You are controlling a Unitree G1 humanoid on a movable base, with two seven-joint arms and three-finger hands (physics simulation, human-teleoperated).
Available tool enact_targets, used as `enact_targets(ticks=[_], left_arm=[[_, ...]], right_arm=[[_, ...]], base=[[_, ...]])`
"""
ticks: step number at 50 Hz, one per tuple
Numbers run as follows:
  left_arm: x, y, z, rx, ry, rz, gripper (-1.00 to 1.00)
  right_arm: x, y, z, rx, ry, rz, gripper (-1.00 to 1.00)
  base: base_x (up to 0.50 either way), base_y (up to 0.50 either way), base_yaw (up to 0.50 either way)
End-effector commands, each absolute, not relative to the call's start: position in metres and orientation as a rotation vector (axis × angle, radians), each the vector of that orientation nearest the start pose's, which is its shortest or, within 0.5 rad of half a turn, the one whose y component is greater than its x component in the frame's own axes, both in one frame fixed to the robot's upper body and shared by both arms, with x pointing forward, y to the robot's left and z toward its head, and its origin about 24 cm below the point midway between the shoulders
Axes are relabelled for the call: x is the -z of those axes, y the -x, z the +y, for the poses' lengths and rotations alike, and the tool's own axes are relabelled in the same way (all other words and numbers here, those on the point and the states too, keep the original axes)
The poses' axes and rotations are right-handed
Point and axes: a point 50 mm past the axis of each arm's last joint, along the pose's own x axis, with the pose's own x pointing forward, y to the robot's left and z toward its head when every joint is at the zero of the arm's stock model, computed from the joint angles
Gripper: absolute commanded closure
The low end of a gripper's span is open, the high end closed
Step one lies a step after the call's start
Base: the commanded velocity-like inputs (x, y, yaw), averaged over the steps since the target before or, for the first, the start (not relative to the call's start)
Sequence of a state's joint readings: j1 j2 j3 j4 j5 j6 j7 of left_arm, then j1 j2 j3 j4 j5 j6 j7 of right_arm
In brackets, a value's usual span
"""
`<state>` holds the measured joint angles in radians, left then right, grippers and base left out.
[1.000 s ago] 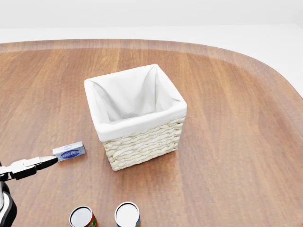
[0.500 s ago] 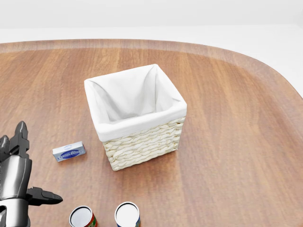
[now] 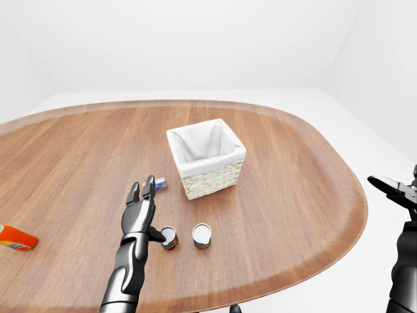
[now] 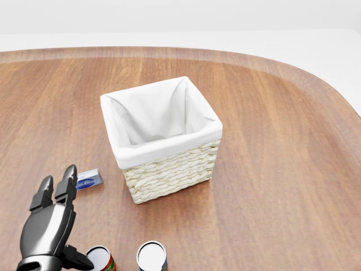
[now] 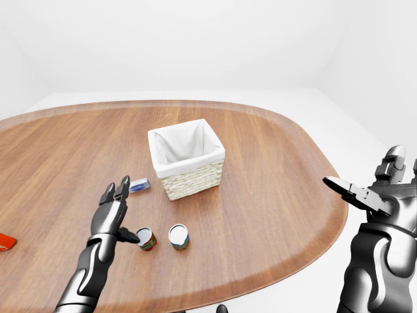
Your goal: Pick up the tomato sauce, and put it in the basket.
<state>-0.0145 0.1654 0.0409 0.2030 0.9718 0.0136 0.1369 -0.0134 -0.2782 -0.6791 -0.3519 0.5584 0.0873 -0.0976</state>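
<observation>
Your left hand (image 3: 140, 212) hovers over the worktop (image 3: 293, 176) with its fingers (image 4: 54, 192) stretched out flat, released and grasping nothing. Its thumb tip reaches toward the red-labelled can (image 3: 169, 238), which I take to be the tomato sauce; whether thumb and can actually touch I cannot tell.

In the left-eye view that can lies at about 4 o'clock from your left palm, just beside it. It stands upright, white lid up, so its long axis is vertical and the grasp probably wants to come in from the side, around the label. In the head view only its top shows, at the bottom edge.

A 2nd can (image 3: 202, 236), with a darker label, stands just beside the 1st, at its 3 o'clock and apart from it. Mind it as you close, since a wide sweep could knock it.

Your right hand (image 5: 371, 192) is well off the worktop's right edge, fingers spread and unclenched, so the left is clearly the nearer one.

The basket (image 3: 225, 175), lined in white cloth, sits near, at roughly 1 o'clock from the can, with a small blue packet (image 4: 89, 179) lying between your fingertips and its wicker wall. An orange-red item (image 3: 16, 238) lies well apart, toward 9 o'clock.
</observation>
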Motion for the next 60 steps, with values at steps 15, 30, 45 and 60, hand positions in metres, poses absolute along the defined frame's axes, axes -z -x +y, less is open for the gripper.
enact_targets(ticks=[15,30,45,60], left_arm=[[0.014,-0.238,0.174,0.054,-1.183,0.133,-1.00],[0.035,-0.241,0.173,0.077,-1.210,0.170,-1.00],[0.050,-0.245,0.178,0.072,-1.257,0.204,-1.00],[0.058,-0.240,0.176,0.116,-1.277,0.230,-1.00]], right_arm=[[-0.164,-0.194,-0.327,0.557,-0.197,-0.501,-1.00],[-0.164,-0.193,-0.326,0.557,-0.198,-0.502,-1.00],[-0.165,-0.192,-0.326,0.558,-0.197,-0.506,-1.00],[-0.164,-0.193,-0.326,0.556,-0.197,-0.500,-1.00]], base=[[0.00,0.00,0.00],[0.00,0.00,0.00],[0.00,0.00,0.00],[0.00,0.00,0.00]])
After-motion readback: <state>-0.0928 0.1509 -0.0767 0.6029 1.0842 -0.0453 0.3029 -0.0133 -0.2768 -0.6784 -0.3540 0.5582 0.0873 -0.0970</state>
